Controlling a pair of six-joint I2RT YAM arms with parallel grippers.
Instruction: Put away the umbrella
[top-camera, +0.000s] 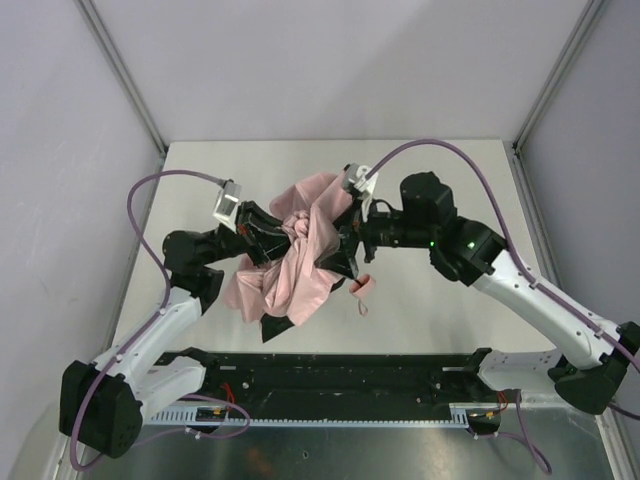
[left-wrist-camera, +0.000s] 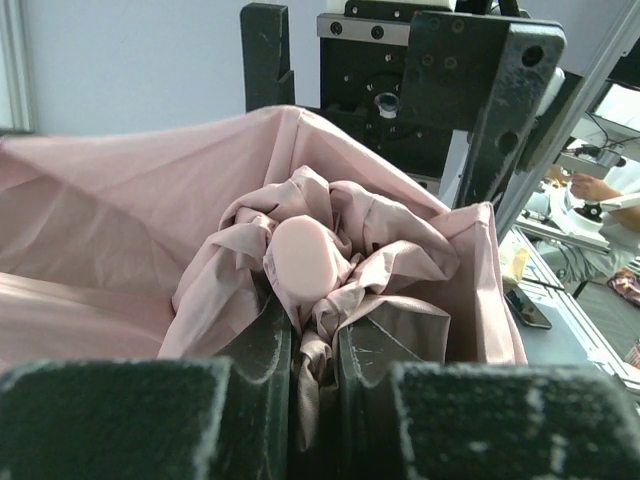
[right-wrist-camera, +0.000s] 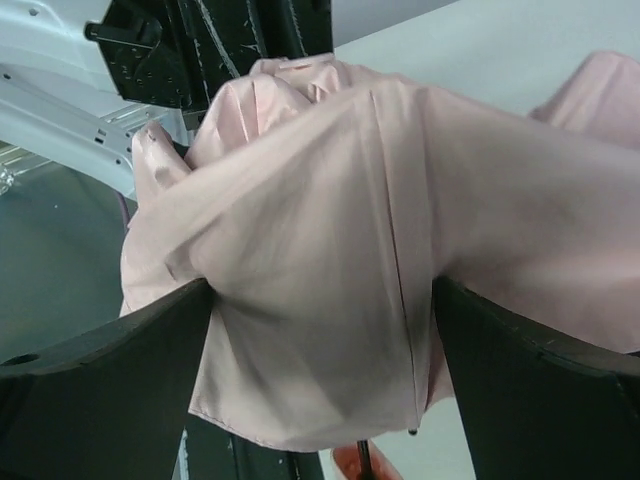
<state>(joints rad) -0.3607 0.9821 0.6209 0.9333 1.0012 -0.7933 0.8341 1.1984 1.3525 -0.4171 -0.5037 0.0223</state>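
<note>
The umbrella (top-camera: 300, 262) is a crumpled pale pink bundle held above the table's middle, between both arms. My left gripper (top-camera: 272, 238) comes in from the left and is shut on a twist of its fabric (left-wrist-camera: 313, 340), just below the round pink cap (left-wrist-camera: 305, 262). My right gripper (top-camera: 345, 245) is on the bundle's right side, open wide, and the pink canopy (right-wrist-camera: 320, 250) bulges between its fingers (right-wrist-camera: 110, 370). The pink handle (top-camera: 361, 286) and thin strap (top-camera: 362, 306) hang below the right gripper. The shaft and most ribs are hidden under fabric.
A white table (top-camera: 440, 310) lies under the arms, with a black rail (top-camera: 330, 372) along its near edge. Grey walls and metal posts (top-camera: 125, 75) close in the back and sides. The right arm's wrist block (left-wrist-camera: 430, 90) looms just behind the fabric.
</note>
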